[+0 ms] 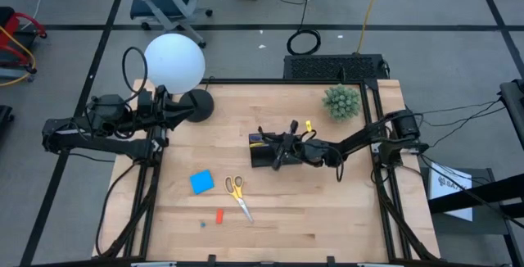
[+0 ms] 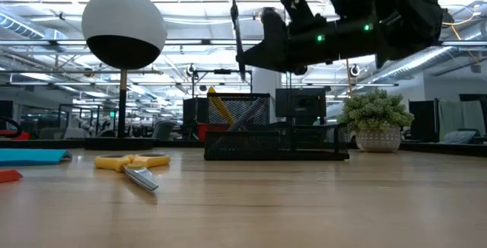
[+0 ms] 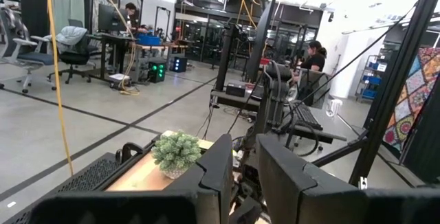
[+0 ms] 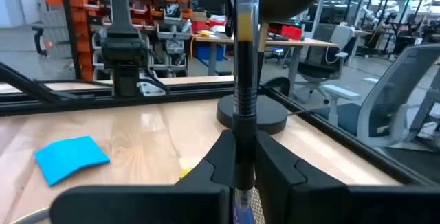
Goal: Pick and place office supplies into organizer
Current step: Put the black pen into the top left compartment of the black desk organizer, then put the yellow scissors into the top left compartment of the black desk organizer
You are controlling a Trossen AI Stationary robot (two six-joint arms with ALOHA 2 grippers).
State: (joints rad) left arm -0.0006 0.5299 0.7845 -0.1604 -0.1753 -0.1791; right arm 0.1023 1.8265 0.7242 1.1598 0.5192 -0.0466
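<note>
Above the organizer (image 1: 268, 151), a dark pen (image 2: 237, 39) was held upright in the right gripper (image 1: 288, 142), jaws pinched shut on it, presumably so it could be lowered into the taller compartment. Scissors (image 1: 238, 195), blue pad (image 1: 201, 182) and red piece (image 1: 219, 215) were left on the pale wood table (image 1: 327, 210). Parked by the lamp base (image 1: 196, 105), the left gripper (image 3: 240, 162) was seen narrowly parted, empty. An open workshop was visible beyond.

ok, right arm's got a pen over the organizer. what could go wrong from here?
1. The right hand grips the dark pen upright above the black organizer; released off-centre, it may hit the mesh rim and fall onto the table.
2. A yellow pen already leans inside; the new pen may catch on it.
3. The arm hangs low over the organizer, so a further descent could nudge it.
</note>
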